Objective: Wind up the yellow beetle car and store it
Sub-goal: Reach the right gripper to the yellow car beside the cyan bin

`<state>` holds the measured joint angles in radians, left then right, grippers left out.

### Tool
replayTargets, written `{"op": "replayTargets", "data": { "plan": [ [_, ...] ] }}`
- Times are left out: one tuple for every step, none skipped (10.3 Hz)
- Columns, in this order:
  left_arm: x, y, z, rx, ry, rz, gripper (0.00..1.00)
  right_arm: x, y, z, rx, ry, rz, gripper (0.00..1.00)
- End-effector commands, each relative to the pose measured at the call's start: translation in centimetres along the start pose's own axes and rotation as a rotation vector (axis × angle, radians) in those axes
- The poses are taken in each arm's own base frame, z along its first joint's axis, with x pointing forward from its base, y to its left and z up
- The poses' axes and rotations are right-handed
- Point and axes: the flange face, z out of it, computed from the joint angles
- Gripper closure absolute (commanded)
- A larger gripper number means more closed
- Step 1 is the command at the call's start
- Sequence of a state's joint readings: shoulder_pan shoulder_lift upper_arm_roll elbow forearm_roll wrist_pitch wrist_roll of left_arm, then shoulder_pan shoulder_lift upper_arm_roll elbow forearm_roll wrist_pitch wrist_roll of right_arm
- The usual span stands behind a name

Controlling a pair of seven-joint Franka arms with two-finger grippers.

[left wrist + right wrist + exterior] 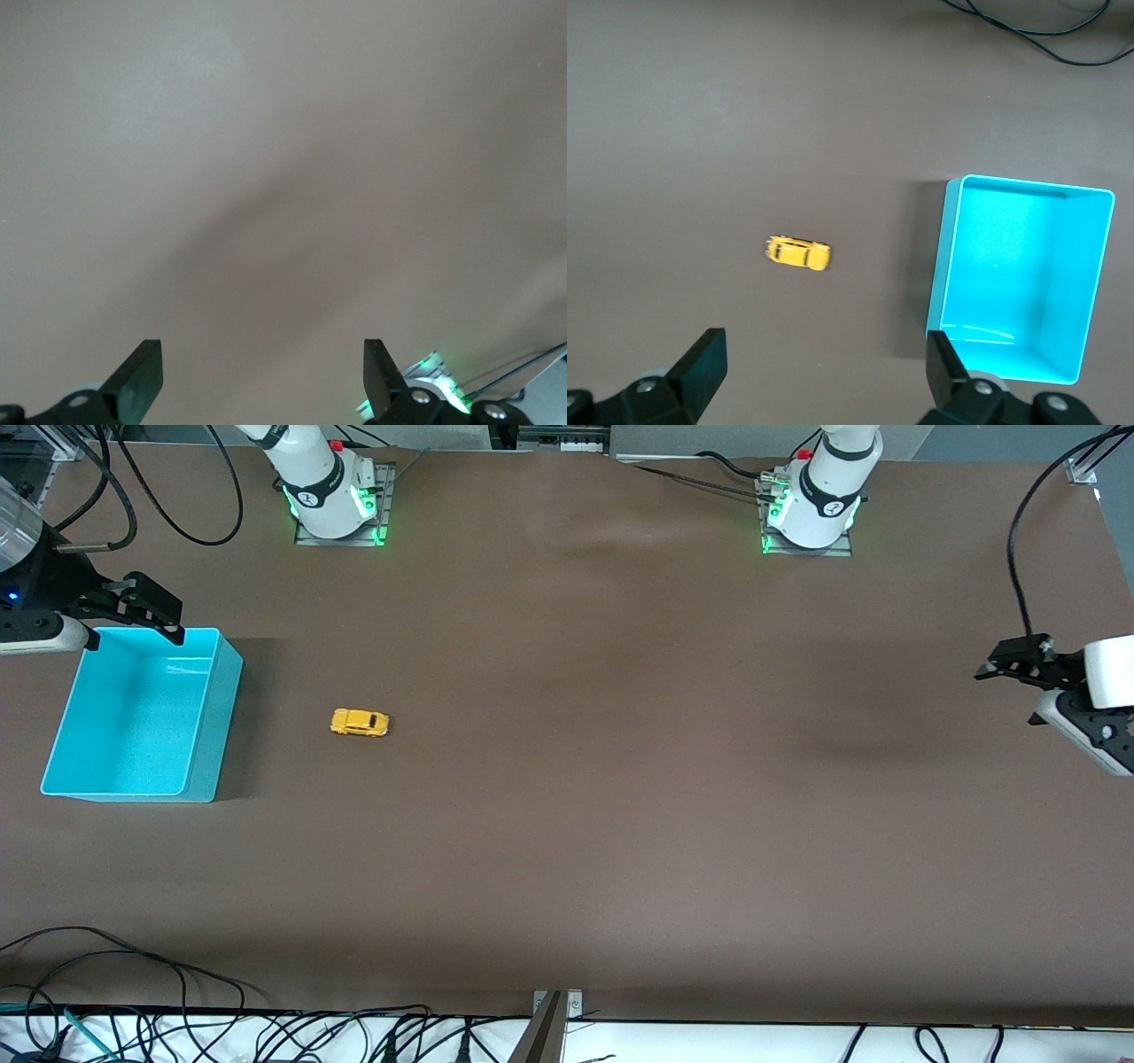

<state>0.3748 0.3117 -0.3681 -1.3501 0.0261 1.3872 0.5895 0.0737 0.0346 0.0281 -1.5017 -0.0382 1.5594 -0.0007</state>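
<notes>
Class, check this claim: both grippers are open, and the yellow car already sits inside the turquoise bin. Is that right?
Not quite. The car is not in the bin; it stands on the table beside it, toward the left arm's end, as the front view shows. The rest holds: the right gripper, over the bin's rim, and the left gripper are both open.

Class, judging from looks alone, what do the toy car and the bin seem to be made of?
The yellow beetle car: glossy painted shell, likely die-cast metal or hard plastic; too small to tell which. The turquoise bin: smooth moulded plastic, probably, given its uniform colour, thin walls and the soft sheen inside.
</notes>
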Motion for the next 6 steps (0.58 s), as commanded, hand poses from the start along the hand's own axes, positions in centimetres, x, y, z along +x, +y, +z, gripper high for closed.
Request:
{"op": "replayTargets", "data": {
  "plan": [
    [1.0, 7.0, -1.6, 0.065, -0.026, -0.130, 0.00, -0.2, -0.5, -0.7, 0.002, 0.006, -0.001, 0.00],
    [1.0, 9.1, -1.5, 0.093, -0.034, -0.180, 0.00, 0.0, -1.1, -0.2, 0.001, -0.004, -0.015, 0.00],
    [0.6, 10.9, -1.2, 0.115, -0.021, -0.217, 0.00, 0.3, -1.2, 0.8, 0.003, -0.031, -0.018, 0.00],
    [-0.5, 11.9, -0.7, 0.150, 0.070, -0.274, 0.00, -0.1, -1.3, 1.5, 0.001, -0.076, -0.024, 0.00],
    [-1.8, 12.9, 0.2, 0.154, 0.147, -0.342, 0.00, 0.2, -2.3, 2.3, 0.001, -0.091, -0.028, 0.00],
    [-3.5, 14.0, -1.4, 0.164, 0.195, -0.384, 0.00, 1.1, -3.2, 4.0, -0.002, -0.114, -0.044, 0.00]
  ]
}}
